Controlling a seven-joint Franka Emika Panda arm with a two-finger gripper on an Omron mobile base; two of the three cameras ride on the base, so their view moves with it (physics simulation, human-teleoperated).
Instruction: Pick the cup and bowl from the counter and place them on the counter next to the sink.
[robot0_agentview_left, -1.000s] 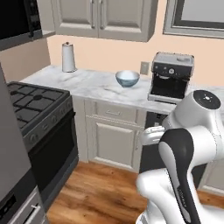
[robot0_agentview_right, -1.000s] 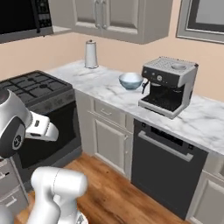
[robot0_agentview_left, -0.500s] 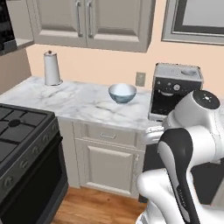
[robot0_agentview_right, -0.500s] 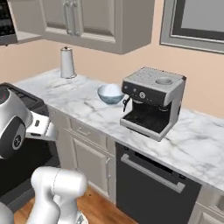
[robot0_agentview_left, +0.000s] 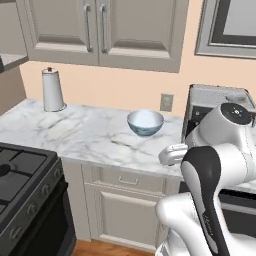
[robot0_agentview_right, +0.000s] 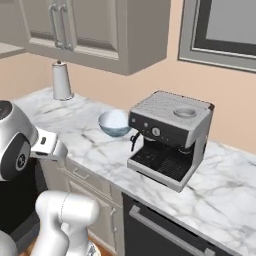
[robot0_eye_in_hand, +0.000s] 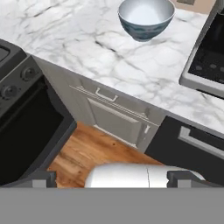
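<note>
Bowl (robot0_agentview_left: 145, 122) sits untouched on the marble counter (robot0_agentview_left: 75, 132) beside the espresso machine (robot0_agentview_right: 170, 137), the robot's hand (robot0_eye_in_hand: 111, 177) wide open, empty, well short.

The tool's (robot0_eye_in_hand: 112, 179) tips stand wide apart; far ahead, the bowl (robot0_eye_in_hand: 146, 17) sits on the counter (robot0_eye_in_hand: 87, 48), past a drawer (robot0_eye_in_hand: 114, 114).

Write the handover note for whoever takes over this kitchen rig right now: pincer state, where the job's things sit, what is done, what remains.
Pincer: open, empty, hovering over the floor in front of the cabinets.
Bowl: upright on the marble counter, between the white canister and the espresso machine. Untouched.
Cup and sink: I can't place either from here.
Done: nothing moved yet.
Left: grasp the bowl, find the cup, set both beside the sink.
</note>
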